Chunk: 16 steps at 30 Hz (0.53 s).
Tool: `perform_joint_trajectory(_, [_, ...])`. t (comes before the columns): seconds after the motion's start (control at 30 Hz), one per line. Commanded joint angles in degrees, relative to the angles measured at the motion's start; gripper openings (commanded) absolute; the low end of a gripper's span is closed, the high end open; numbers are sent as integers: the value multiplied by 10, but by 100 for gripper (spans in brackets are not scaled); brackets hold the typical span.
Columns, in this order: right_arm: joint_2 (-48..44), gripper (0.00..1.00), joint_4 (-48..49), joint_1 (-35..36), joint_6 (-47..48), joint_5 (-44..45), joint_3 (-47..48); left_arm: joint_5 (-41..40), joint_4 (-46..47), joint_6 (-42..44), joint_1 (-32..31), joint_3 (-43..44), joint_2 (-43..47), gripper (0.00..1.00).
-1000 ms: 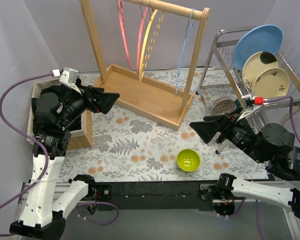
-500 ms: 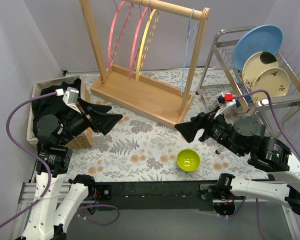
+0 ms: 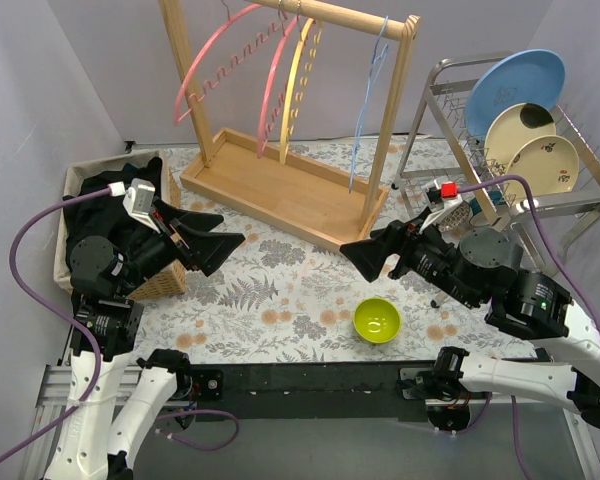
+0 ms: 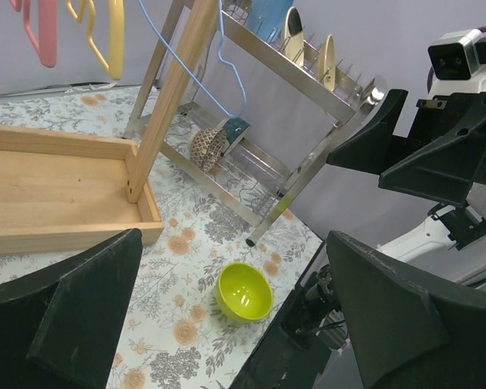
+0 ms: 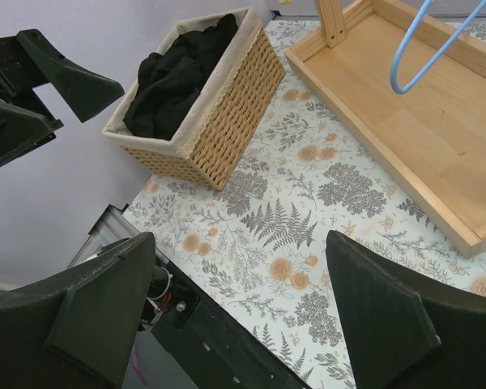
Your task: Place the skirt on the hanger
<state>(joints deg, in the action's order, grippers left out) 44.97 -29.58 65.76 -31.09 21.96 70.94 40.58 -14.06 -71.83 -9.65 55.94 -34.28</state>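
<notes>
The black skirt point(image 5: 174, 81) lies bunched, apparently lengthwise along the basket point(image 5: 235, 105).

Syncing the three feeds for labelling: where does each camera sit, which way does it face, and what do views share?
Top external: above and behind the arms, looking down on the table; both arms show, left gripper and right gripper.
Left wrist: on the left arm, facing right at the green bowl and dish rack; own fingers below, right gripper opposite.
Right wrist: on the right arm, facing left at the basket holding the black skirt; own fingers below.
Shared: both wrist views show the wooden rack.
</notes>
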Motion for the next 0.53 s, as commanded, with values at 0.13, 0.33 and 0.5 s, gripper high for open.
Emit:
perform_joint_trajectory(0.13, [-13,91,39,2,1,-2,4,6,4,-1,2,15,10,98])
perform_joint_trajectory(0.33, [-15,91,38,2,1,-7,9,6,5,-7,1,18,7,98])
perform_joint_trajectory(0.5, [-18,91,37,2,2,-3,5,1,5,-4,2,21,8,98])
